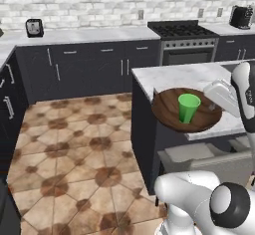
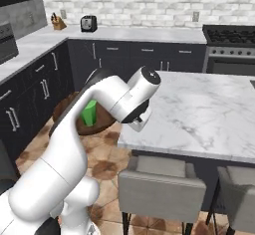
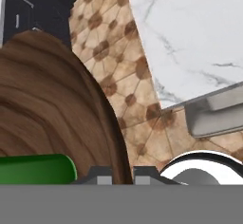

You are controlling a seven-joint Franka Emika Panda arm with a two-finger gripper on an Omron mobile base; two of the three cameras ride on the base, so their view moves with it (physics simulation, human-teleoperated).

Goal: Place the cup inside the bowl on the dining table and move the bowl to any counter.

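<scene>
The brown wooden bowl [image 1: 169, 114] hangs in the air off the near corner of the dining table [image 1: 174, 74], mostly over the tiled floor. The green cup [image 1: 189, 107] stands upright inside it. My gripper [image 1: 215, 105] is shut on the bowl's rim at its right side. In the hand view the bowl [image 3: 47, 99] fills the left, its rim runs down between my fingertips [image 3: 98, 174], and the cup [image 3: 35, 169] lies at the lower left. In the right base view my arm hides most of the bowl [image 2: 102, 122]; the cup [image 2: 90, 113] peeks out beside it.
Grey chairs [image 2: 162, 184] stand at the table's near side. The counter [image 1: 84, 36] runs along the back wall with a toaster [image 1: 34, 27] and a stove [image 1: 182, 30]. Another counter stretch [image 2: 27, 45] lines the left wall. Open tiled floor [image 1: 74, 139] lies between.
</scene>
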